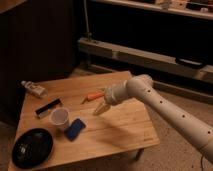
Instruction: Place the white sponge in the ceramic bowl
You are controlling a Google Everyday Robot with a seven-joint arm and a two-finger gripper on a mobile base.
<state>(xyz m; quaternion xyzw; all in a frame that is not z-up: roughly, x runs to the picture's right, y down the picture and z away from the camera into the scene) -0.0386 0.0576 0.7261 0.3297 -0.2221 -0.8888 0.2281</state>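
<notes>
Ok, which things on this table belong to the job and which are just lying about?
For the job: ceramic bowl, front left corner of the table; gripper, above mid-table by the orange stick. A white sponge cannot be made out for certain.
Lying about: translucent cup, blue block, dark bar, pale bottle-like item, orange stick.

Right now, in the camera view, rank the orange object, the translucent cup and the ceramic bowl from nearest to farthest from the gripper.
The gripper is over the middle of the table.
1. Orange object: right beside it, just behind.
2. Translucent cup: further toward picture-left.
3. Ceramic bowl: at the table's near picture-left corner.
</notes>
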